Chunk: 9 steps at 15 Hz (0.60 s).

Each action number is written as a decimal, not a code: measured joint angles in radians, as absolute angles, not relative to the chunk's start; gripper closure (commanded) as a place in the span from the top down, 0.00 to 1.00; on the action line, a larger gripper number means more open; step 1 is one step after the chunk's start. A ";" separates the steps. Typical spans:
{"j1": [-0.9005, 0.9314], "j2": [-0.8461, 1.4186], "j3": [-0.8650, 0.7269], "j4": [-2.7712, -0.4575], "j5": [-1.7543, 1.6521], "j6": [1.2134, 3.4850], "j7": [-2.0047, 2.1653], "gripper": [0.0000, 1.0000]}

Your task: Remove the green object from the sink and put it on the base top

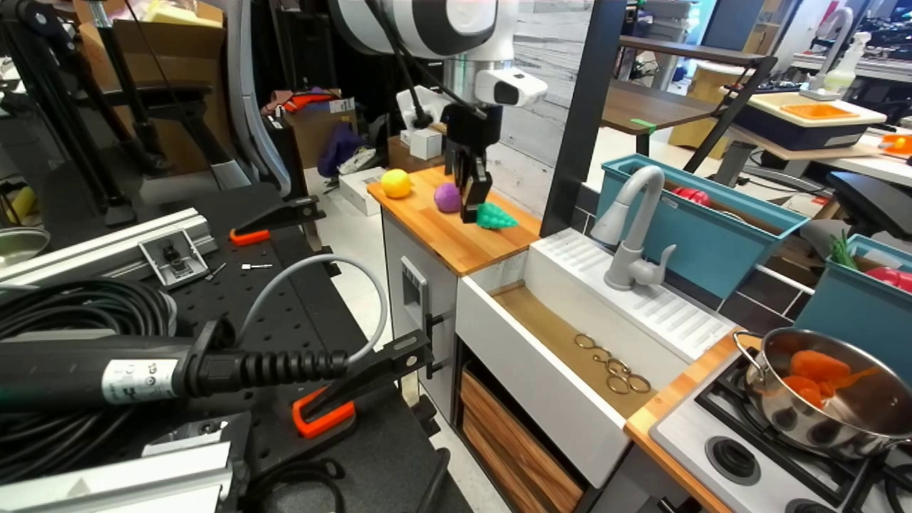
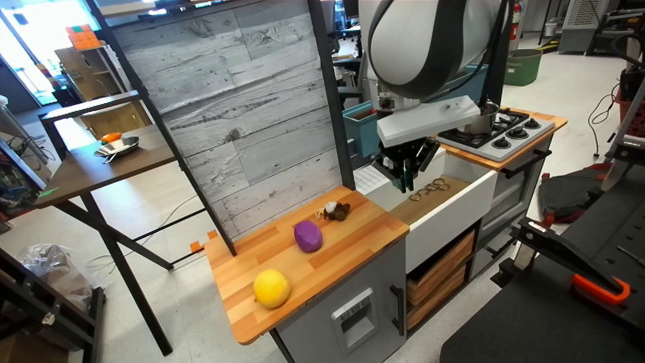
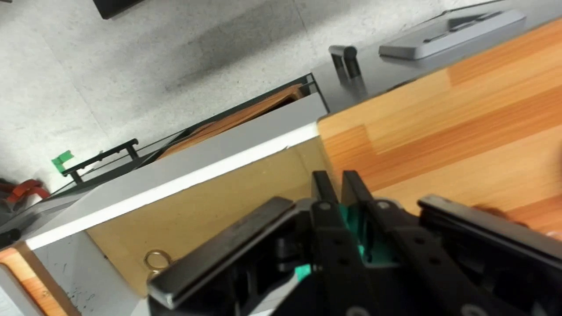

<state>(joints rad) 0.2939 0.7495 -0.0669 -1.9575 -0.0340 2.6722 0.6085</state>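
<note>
The green object [image 1: 496,216] is bright green, bumpy and tapered. It sits between the fingers of my gripper [image 1: 471,214], partly hidden by them. My gripper [image 2: 407,188] is shut on it in the air over the end of the sink [image 2: 448,222] beside the base top [image 2: 347,247]. In the wrist view, green [image 3: 349,215] shows between the nearly closed fingers [image 3: 336,174], and the tips appear over the border of the sink's brown bottom [image 3: 206,206] and the wooden base top [image 3: 439,153]. The white sink [image 1: 534,370] holds several linked metal rings [image 1: 618,385].
A yellow ball [image 2: 272,288], a purple item [image 2: 308,236] and a small brown-and-white item [image 2: 336,210] lie on the base top. A grey plank wall [image 2: 242,111] rises behind it. A faucet [image 1: 630,235] stands behind the sink. A pot [image 1: 791,420] sits on the stove.
</note>
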 measured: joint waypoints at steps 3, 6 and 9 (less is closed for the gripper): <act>0.296 0.733 -0.004 -2.014 -0.026 2.721 0.591 0.03; 0.300 0.753 0.027 -2.046 -0.026 2.794 0.587 0.03; 0.304 0.800 0.028 -2.041 -0.026 2.848 0.583 0.03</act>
<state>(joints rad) 0.3036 0.8005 0.0277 -2.0410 -0.0259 2.8479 0.5826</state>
